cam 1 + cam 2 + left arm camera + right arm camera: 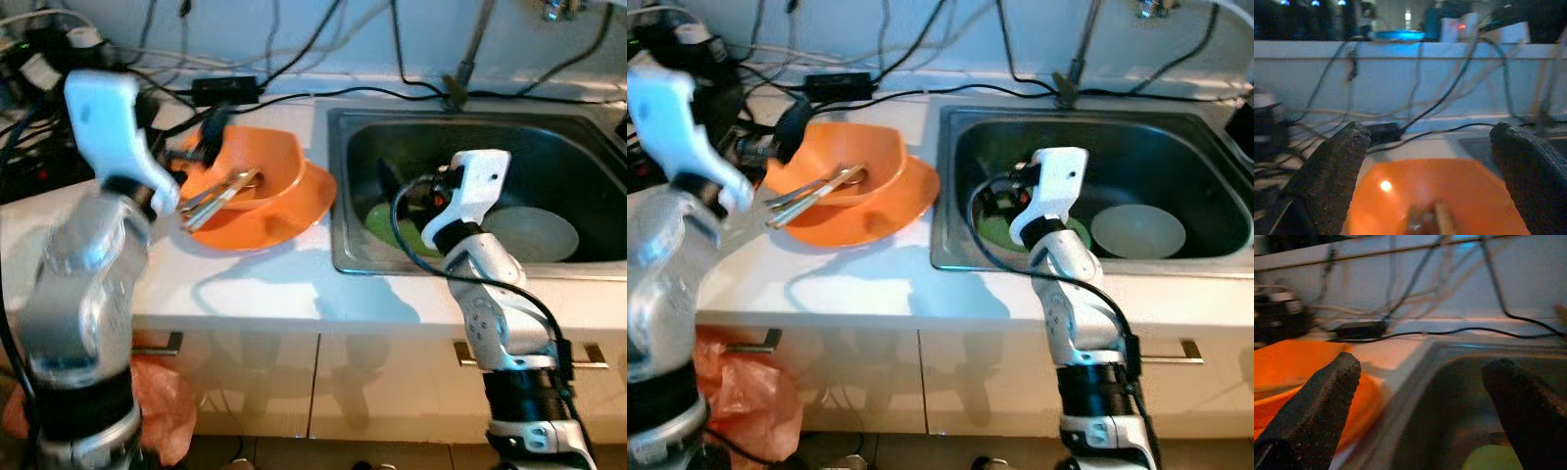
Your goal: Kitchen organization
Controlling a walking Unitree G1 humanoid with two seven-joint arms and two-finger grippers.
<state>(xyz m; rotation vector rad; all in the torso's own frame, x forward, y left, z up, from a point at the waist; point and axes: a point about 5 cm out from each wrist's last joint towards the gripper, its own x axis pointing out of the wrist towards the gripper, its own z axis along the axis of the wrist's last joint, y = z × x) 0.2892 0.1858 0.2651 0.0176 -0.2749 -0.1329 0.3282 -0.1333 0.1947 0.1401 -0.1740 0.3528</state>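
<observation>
I have the left gripper point(1427, 186) spread wide and empty, with the orange bowl point(257, 166) directly ahead of and just below its fingertips, utensils point(217, 194) lying across the bowl towards the gripper. The right gripper point(1425, 416), also open and empty, hangs over the sink point(549, 147) with the green plate point(384, 223) just beneath, so I judge the left arm nearer the bowl.
</observation>
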